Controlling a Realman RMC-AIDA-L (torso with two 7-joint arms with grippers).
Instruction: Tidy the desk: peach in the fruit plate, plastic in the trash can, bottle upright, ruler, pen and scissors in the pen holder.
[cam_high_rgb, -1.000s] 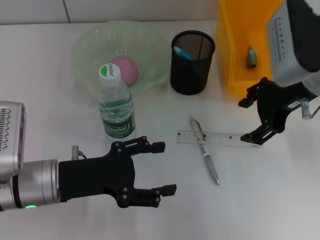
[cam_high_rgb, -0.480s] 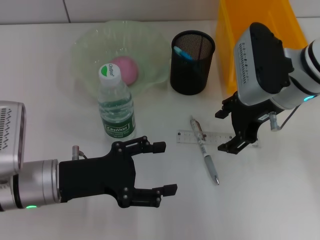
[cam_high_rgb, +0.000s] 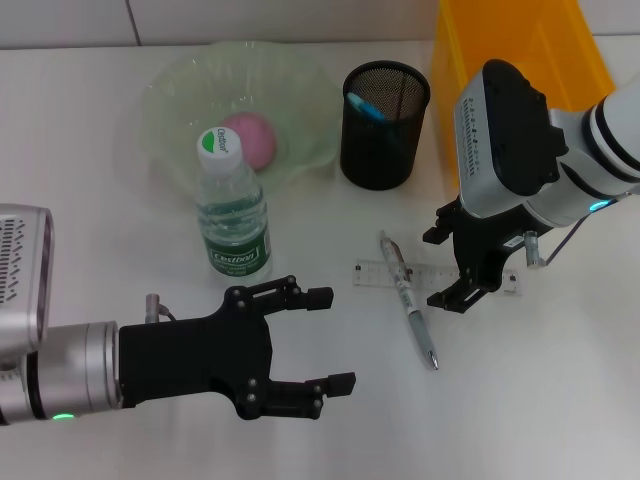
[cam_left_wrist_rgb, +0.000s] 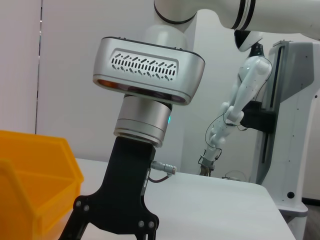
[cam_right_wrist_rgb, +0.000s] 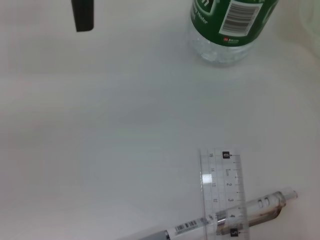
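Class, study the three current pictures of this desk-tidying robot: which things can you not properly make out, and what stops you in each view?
- Head view: ruler, part hidden under the right gripper.
- Head view: trash can, its inside blocked by the right arm.
- Head view: pen holder, only a blue tip shows.
- Right wrist view: pen, cut off by the edge.

Desk inventory, by count:
- Water bottle (cam_high_rgb: 232, 215): 1, upright, centre-left.
- Peach (cam_high_rgb: 250, 139): 1, inside the fruit plate (cam_high_rgb: 175, 85): 1, at 11 o'clock.
- Pen holder (cam_high_rgb: 385, 126): 1, black mesh, at 12 o'clock, with 1 blue item (cam_high_rgb: 365, 107) inside.
- Trash can (cam_high_rgb: 520, 40): 1, orange, at 1 o'clock.
- Ruler (cam_high_rgb: 385, 274): 1, clear, flat on the desk.
- Pen (cam_high_rgb: 408, 300): 1, lying across the ruler.
- Grippers: 2, left gripper (cam_high_rgb: 330, 338) at 7 o'clock and right gripper (cam_high_rgb: 443, 267) at 3 o'clock.
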